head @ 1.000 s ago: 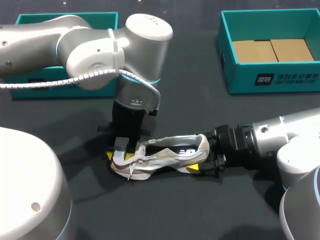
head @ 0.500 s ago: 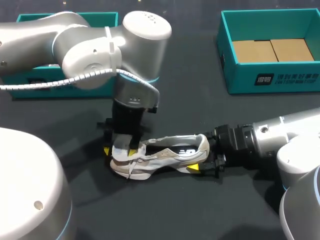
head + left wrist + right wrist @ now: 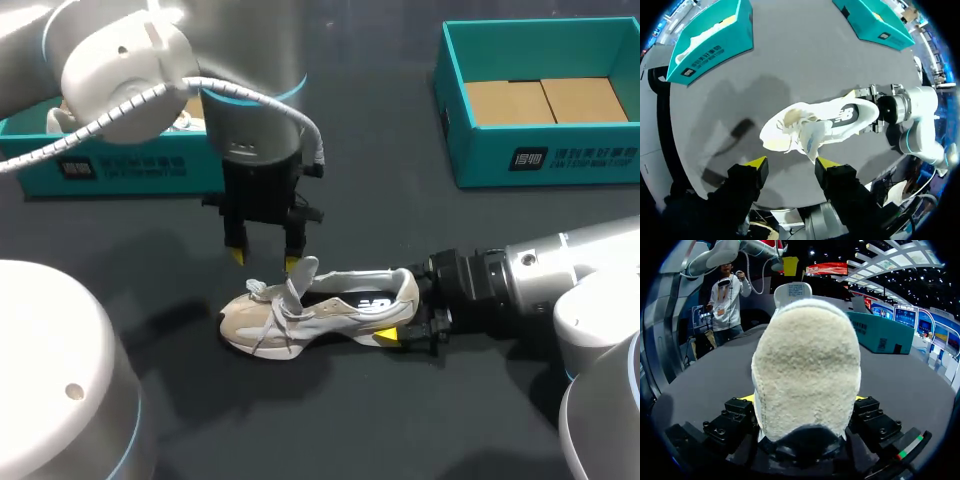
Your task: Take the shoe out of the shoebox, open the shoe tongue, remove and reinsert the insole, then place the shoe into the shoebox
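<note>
Head view: a teal shoebox [image 3: 120, 168], partly hidden by the left arm [image 3: 120, 60]; the left gripper [image 3: 265, 259] hangs partly open above the shoe [image 3: 330, 312] on the table [image 3: 330, 420]. The right gripper [image 3: 408, 312] clamps its heel, which fills the right wrist view. Open tabletop lies in front; a second shoebox [image 3: 580, 160] stands rightmost.

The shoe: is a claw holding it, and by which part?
The right gripper holds the shoe by its heel, a finger on each side. The left gripper hangs open above the tongue.
</note>
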You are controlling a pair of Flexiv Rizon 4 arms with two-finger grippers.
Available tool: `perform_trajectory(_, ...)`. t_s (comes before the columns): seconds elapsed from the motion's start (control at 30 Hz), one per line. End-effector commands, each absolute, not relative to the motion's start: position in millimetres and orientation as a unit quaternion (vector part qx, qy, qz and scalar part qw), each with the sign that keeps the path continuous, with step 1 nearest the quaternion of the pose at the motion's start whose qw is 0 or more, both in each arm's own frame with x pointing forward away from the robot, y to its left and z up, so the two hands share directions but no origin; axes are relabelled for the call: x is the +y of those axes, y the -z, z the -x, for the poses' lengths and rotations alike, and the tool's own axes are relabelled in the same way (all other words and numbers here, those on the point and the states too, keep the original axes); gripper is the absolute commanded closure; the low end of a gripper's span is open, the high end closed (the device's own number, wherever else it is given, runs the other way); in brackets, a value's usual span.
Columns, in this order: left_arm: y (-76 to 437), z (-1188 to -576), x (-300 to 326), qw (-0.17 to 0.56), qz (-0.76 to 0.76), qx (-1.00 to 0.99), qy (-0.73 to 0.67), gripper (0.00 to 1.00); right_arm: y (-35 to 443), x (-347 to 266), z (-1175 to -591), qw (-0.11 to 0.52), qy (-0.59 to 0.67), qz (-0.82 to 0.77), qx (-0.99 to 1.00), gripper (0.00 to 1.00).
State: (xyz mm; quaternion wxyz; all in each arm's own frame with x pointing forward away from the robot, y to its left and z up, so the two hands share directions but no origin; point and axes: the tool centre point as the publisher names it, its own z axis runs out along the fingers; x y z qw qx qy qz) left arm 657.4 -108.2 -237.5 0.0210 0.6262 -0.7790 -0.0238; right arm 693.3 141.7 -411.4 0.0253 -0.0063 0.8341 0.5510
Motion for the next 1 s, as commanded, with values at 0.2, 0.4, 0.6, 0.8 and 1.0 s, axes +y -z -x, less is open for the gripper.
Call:
perform_trajectory(0.2, 206.6, -660.5, -146.8, 0.041, -0.48, -0.876, 0.013, 0.53, 410.6, 142.1, -692.6, 0.026, -0.549, 0.006, 0.836, 1.0)
perform_trajectory(0.4, 195.0, -659.9, -162.6, 0.024, -0.261, -0.965, 0.024, 0.98, 410.6, 142.1, -692.6, 0.026, -0.549, 0.006, 0.836, 1.0)
perform_trajectory(0.6, 183.1, -662.7, -176.2, 0.051, -0.243, -0.968, 0.028, 1.0, 410.6, 142.1, -692.6, 0.026, -0.549, 0.006, 0.836, 1.0)
perform_trajectory(0.8, 183.1, -662.7, -176.2, 0.051, -0.243, -0.968, 0.028, 1.0, 410.6, 142.1, -692.6, 0.026, -0.549, 0.006, 0.836, 1.0)
perform_trajectory(1.0, 215.3, -666.7, -189.2, 0.033, -0.083, -0.995, -0.041, 1.0, 410.6, 142.1, -692.6, 0.026, -0.549, 0.006, 0.836, 1.0)
